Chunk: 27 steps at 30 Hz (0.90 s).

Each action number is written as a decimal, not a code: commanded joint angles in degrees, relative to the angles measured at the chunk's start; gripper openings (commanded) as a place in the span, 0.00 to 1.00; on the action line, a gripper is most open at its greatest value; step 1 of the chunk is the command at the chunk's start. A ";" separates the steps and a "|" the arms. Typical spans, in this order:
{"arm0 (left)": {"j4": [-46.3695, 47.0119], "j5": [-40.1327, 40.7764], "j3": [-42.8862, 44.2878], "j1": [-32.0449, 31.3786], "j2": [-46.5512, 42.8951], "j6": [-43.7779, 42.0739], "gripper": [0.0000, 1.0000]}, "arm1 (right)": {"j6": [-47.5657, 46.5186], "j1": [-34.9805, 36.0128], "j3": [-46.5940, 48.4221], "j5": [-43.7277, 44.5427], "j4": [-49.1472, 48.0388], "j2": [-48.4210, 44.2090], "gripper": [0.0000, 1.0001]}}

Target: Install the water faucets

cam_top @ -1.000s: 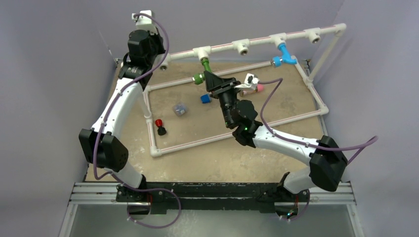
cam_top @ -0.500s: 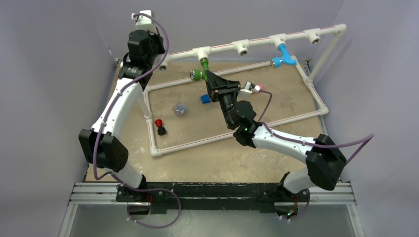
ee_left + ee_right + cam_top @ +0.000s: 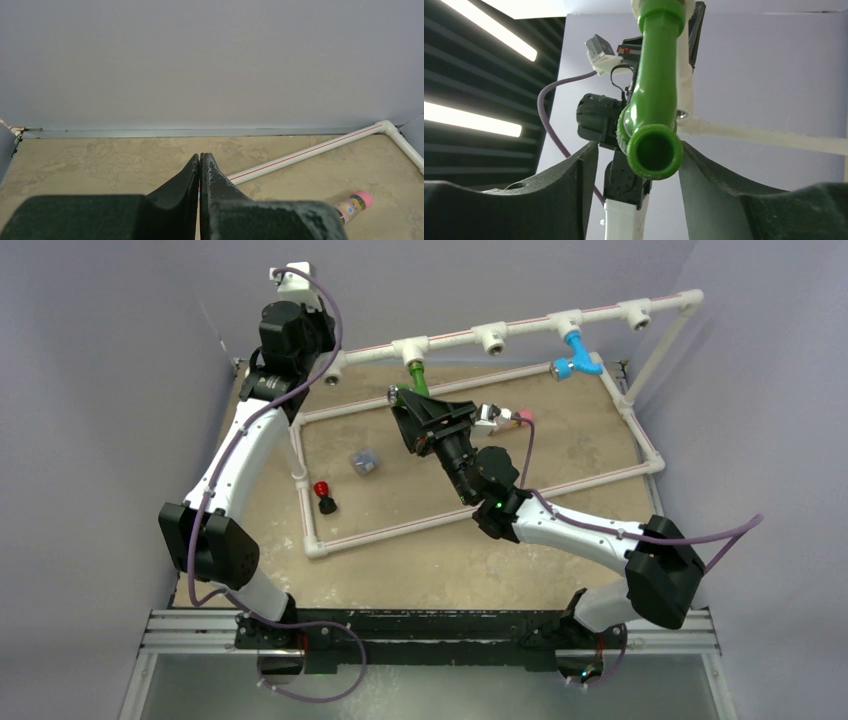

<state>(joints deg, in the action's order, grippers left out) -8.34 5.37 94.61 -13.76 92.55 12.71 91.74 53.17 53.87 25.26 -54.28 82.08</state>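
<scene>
The green faucet [image 3: 415, 377] hangs from a white T-fitting [image 3: 411, 345] on the raised pipe, with its spout bent toward the right. In the right wrist view the green faucet [image 3: 651, 100] points its round mouth at the camera. My right gripper [image 3: 402, 408] is open, with its fingers on either side of that mouth [image 3: 638, 147]; the right finger is close against it and the left one stands apart. The light blue faucet [image 3: 577, 352] hangs from another T-fitting further right. My left gripper [image 3: 330, 365] is shut [image 3: 200, 156] by the raised pipe's left end.
A white pipe frame [image 3: 480, 505] lies on the sandy table. A pink-capped cylinder [image 3: 518, 418] lies behind my right wrist and shows in the left wrist view [image 3: 355, 206]. A grey-blue piece [image 3: 364, 461] and a red-and-black piece [image 3: 323, 497] lie inside the frame. Bare T-fittings [image 3: 489, 336] sit on the raised pipe.
My right gripper has moved left and up to the green faucet's mouth, now covering the small blue block. The faucet has turned slightly. The left arm has not moved.
</scene>
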 commanded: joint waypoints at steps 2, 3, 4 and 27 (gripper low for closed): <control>-12.42 -5.10 -3.91 -2.24 3.59 -0.49 0.00 | -0.15 -0.21 -0.69 -1.88 0.12 -4.49 0.64; -12.57 -5.10 -3.80 -2.24 3.68 -0.49 0.00 | -0.24 -0.25 -1.02 -1.61 0.54 -4.91 0.65; -12.71 -5.10 -3.69 -2.23 3.64 -0.49 0.00 | -0.25 -0.32 -1.65 -1.34 0.53 -5.38 0.66; -12.94 -5.10 -3.38 -2.24 3.91 -0.58 0.00 | -58.81 -5.25 -1.24 -9.36 24.66 -25.11 0.72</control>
<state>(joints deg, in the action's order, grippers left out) -8.43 5.15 94.61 -13.76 92.58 12.71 58.19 48.12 47.16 16.69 -38.17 59.22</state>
